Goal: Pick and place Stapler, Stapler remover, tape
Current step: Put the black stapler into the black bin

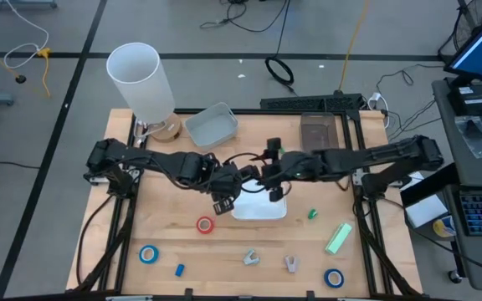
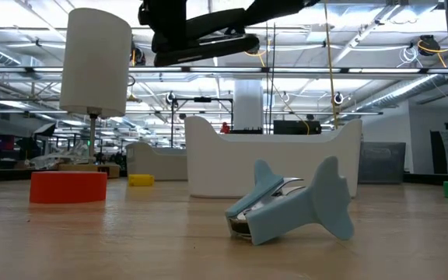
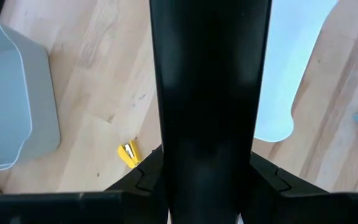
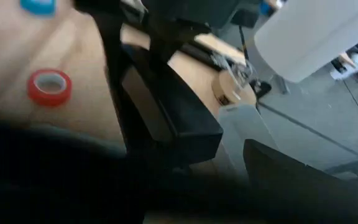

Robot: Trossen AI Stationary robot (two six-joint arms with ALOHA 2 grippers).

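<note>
A black stapler point(image 3: 210, 93) hangs above the table's middle with my left gripper point(image 3: 207, 183) shut on it; both show in the high view point(image 1: 224, 203), beside the white tray point(image 1: 262, 209). My right gripper point(image 1: 273, 191) stands open just to the right of it, over the tray, and its view looks at the stapler point(image 4: 166, 118) from close by. On the table lie a red tape roll point(image 1: 205, 224), two blue tape rolls point(image 1: 148, 254) point(image 1: 333, 278) and two pale stapler removers point(image 1: 251, 258) point(image 1: 291, 264). A green stapler point(image 1: 338, 238) lies at the right. My left gripper pinches the black stapler's two long sides point(image 3: 166, 155) between its two fingers point(image 3: 143, 177). The fingers come from above, slanting down, and lie across the stapler. The stapler is lifted clear of the table and the tray.
A grey bin point(image 1: 212, 125) and a tall white cylinder point(image 1: 145, 79) stand at the back left, a brown box point(image 1: 316, 130) at the back. Small bits lie about: green point(image 1: 312, 214), blue point(image 1: 179, 269), yellow point(image 3: 128, 154). Dark rails point(image 1: 366, 209) line both table sides.
</note>
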